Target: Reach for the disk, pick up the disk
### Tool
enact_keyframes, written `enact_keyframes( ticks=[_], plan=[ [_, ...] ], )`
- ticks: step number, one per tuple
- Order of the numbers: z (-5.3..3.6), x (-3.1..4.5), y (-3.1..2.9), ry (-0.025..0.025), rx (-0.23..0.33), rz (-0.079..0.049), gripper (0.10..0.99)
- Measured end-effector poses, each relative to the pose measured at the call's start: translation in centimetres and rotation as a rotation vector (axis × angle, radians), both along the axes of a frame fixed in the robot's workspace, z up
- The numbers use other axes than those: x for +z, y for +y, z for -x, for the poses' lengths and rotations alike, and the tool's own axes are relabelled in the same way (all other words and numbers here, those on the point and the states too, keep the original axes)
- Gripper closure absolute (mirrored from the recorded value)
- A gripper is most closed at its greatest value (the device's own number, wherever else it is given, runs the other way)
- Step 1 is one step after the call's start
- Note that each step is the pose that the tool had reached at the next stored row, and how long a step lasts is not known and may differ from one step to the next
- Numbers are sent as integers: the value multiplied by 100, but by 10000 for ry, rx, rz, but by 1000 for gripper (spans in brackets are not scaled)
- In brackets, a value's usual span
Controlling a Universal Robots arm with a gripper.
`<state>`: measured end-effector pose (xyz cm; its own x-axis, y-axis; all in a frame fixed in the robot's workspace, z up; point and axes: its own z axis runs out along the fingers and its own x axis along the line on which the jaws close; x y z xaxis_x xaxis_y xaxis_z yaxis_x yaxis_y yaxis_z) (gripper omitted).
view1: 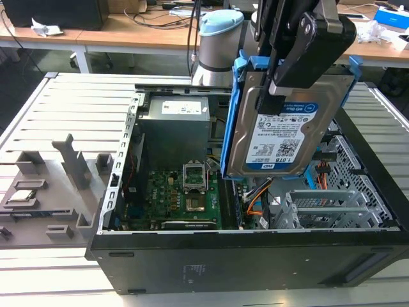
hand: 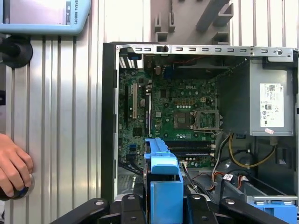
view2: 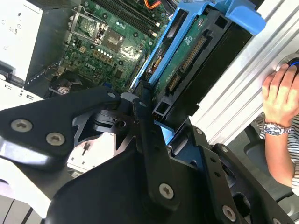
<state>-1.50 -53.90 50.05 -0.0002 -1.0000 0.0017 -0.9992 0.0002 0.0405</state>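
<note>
The disk, a silver hard drive with a white-and-blue label and a blue rail frame, hangs upright in the air above the open computer case. My gripper is shut on the disk's upper part, one black finger lying across the labelled face. In the second wrist view the disk shows its green circuit-board side, clamped by my gripper. In the first wrist view the disk's blue frame stands edge-on within my gripper.
Below lie the green motherboard, the grey power supply and a grey drive cage with orange cables. Grey fixtures stand on the slatted table at the exterior view's left. A person's hand rests on the table beside the case.
</note>
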Motion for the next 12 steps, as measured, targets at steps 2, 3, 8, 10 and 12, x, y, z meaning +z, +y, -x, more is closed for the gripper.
enact_keyframes(
  ticks=[2, 3, 8, 10, 12],
  plan=[
    [0, 0, -41, 0, 0, 0, 718],
    [0, 0, -55, 0, 0, 0, 718],
    [0, 0, -144, 0, 0, 1, 718],
    [0, 0, -184, 0, 0, 0, 718],
    [0, 0, -212, 0, 0, 0, 718]
  ],
)
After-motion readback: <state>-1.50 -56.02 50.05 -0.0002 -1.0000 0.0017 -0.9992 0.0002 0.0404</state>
